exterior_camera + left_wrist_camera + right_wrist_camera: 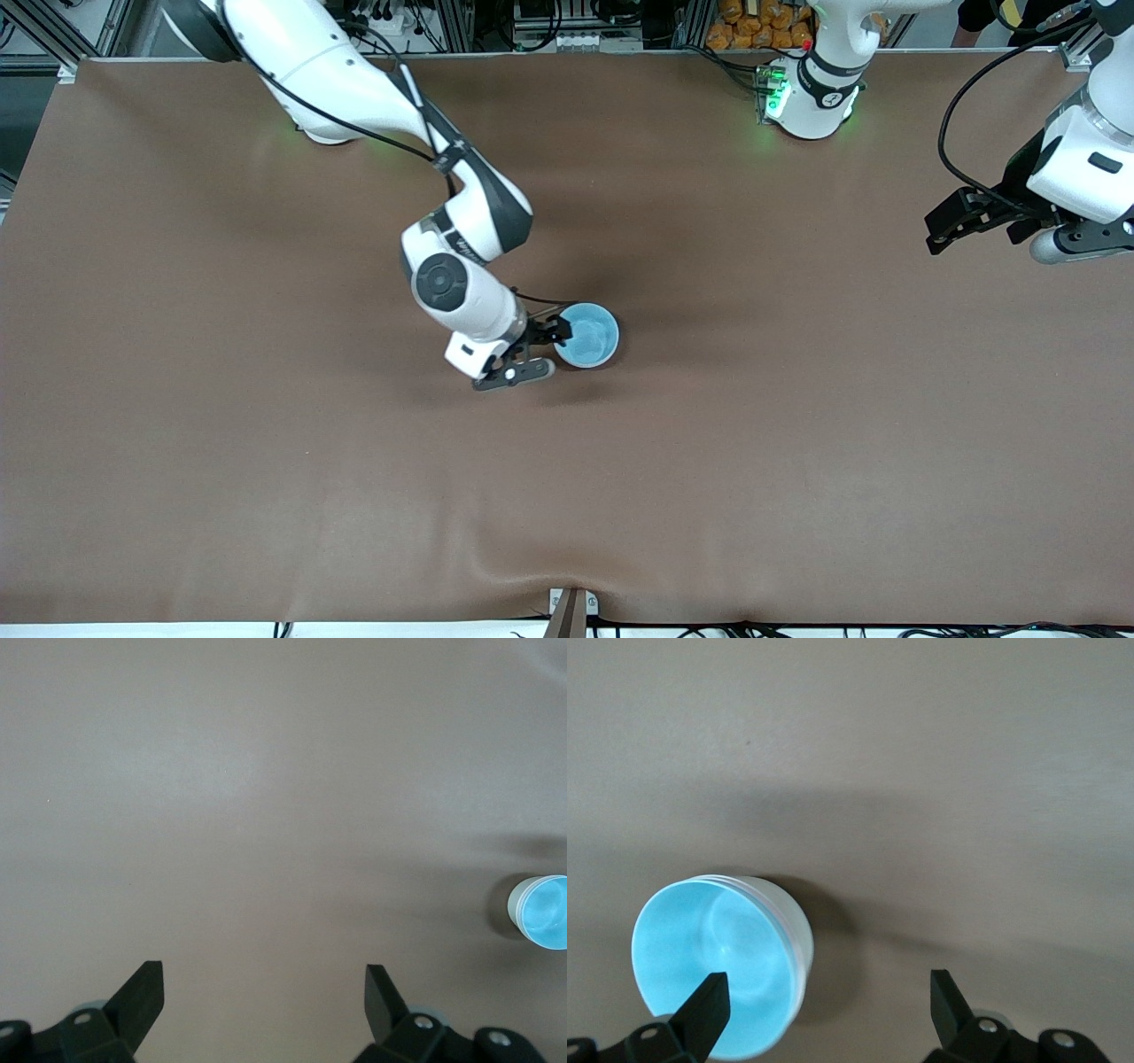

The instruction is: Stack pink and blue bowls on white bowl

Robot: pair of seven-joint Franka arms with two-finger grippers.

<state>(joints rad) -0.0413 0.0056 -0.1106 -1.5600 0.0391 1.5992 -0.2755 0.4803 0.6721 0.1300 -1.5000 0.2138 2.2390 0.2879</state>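
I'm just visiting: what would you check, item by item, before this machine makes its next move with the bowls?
1. Blue bowl upright on top of the stack: ok.
2. White bowl under it: ok, its wall shows around the blue one.
3. Pink bowl in the stack: cannot tell, hidden.
4. Right gripper jaws open, gripping nothing: ok.
5. Right gripper clear of the stack: not ok, one finger hangs over the blue bowl's rim.
6. Left gripper open, waiting above the table at its own end: ok.

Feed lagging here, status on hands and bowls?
Right hand open beside stack. Left hand open, waiting. Blue bowl tops stack, white rim below. Nothing obstructing.
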